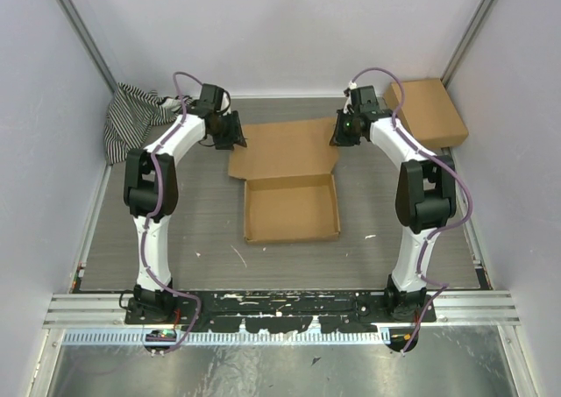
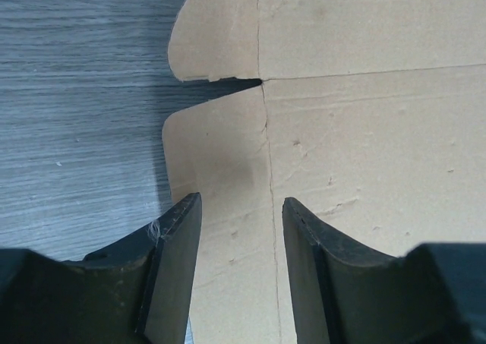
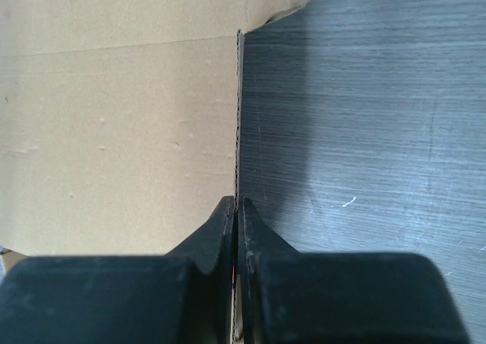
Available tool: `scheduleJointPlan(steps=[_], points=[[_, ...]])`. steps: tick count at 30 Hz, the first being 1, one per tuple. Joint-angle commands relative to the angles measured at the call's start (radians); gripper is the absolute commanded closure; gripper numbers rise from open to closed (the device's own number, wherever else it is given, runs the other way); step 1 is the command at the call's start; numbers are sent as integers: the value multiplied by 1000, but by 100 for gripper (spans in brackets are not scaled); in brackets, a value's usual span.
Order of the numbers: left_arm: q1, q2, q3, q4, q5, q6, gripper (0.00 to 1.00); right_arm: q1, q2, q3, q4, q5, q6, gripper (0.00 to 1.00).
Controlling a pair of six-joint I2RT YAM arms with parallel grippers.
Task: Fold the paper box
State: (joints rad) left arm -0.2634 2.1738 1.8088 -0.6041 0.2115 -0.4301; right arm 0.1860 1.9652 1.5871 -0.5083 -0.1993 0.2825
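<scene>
The paper box (image 1: 289,209) lies mid-table as a shallow open tray, its lid panel (image 1: 285,147) spread flat behind it. My left gripper (image 1: 235,134) is open at the lid's left edge. In the left wrist view it (image 2: 239,203) hovers over the left side flap (image 2: 216,169), with the crease running between the fingers and nothing held. My right gripper (image 1: 344,134) is at the lid's right edge. In the right wrist view it (image 3: 238,201) is shut on the lid's right side flap (image 3: 239,116), which stands on edge beside the lid panel (image 3: 114,131).
A smaller ready-made brown box (image 1: 429,112) sits at the back right, close behind the right arm. A black-and-white striped cloth (image 1: 131,116) is bunched at the back left. Grey walls enclose the table on three sides.
</scene>
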Motion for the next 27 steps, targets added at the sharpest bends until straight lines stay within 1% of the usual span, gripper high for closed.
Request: scheduleJointPlan(steps=[1, 5, 8, 11, 17, 20, 23, 27], points=[[4, 8, 22, -35, -41, 24, 46, 1, -85, 7, 61, -28, -17, 95], [3, -5, 28, -93, -152, 48, 41, 2, -91, 1, 65, -25, -18, 95], [3, -23, 9, -107, -199, 56, 39, 2, -92, -2, 64, -20, -20, 95], [3, -37, -29, -64, -169, 49, 39, 2, -93, -3, 66, -23, -20, 95], [3, -44, -106, 118, 28, -31, 41, 3, -92, -10, 67, -35, -22, 95], [3, -33, -111, 164, 92, -68, 43, 2, -94, -15, 70, -44, -20, 95], [3, -29, -109, 188, 127, -94, 45, 2, -97, -19, 68, -38, -21, 95], [3, -45, -114, 204, 139, -110, 48, 2, -98, -19, 68, -30, -22, 95]])
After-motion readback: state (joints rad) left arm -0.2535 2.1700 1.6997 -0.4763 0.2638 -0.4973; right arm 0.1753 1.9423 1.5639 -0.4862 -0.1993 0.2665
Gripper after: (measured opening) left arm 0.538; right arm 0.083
